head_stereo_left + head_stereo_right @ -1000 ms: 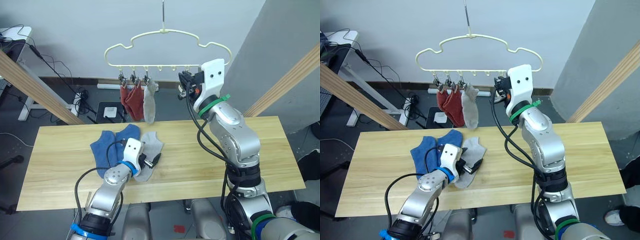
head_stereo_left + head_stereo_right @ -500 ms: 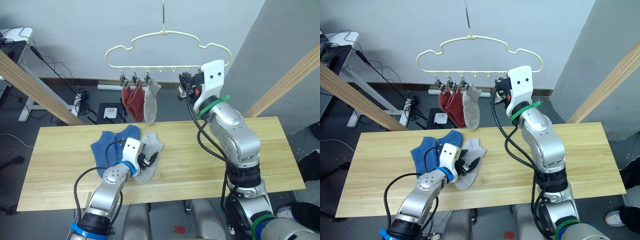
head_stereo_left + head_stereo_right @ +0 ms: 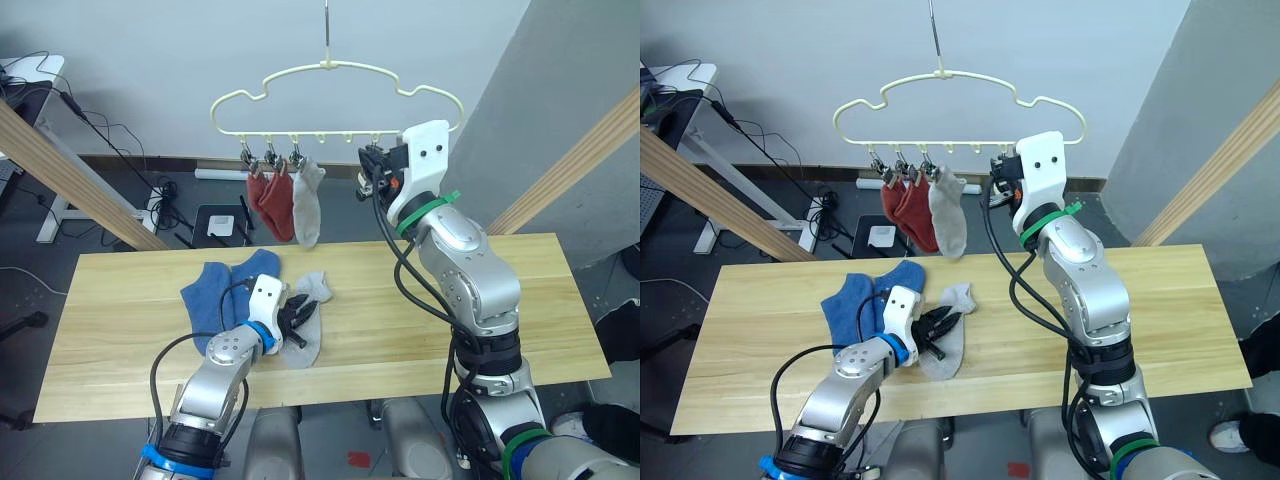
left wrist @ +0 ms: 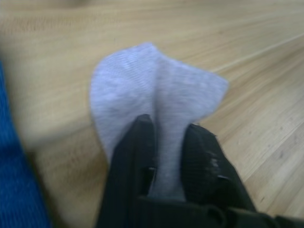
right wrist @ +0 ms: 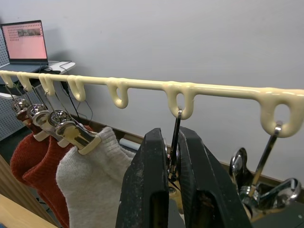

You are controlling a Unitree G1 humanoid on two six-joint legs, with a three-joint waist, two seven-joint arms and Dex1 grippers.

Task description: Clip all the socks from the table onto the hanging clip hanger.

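Pale yellow wire, bent into a wavy cloud outline, forms the clip hanger, hung by a metal hook above the far edge of the long light wooden table. Two rust red socks and one light grey sock are clipped side by side at its left end. On the tabletop two blue ankle socks lie overlapped, and just beside them a second light grey ankle sock is being pinched at a raised fold by the left gripper; in the left wrist view the two black fingers are seen closing on that fold. The right gripper is raised at the hanger's right part; in the right wrist view its fingers are seen clamped around a metal clip hanging from a loop of the rail.
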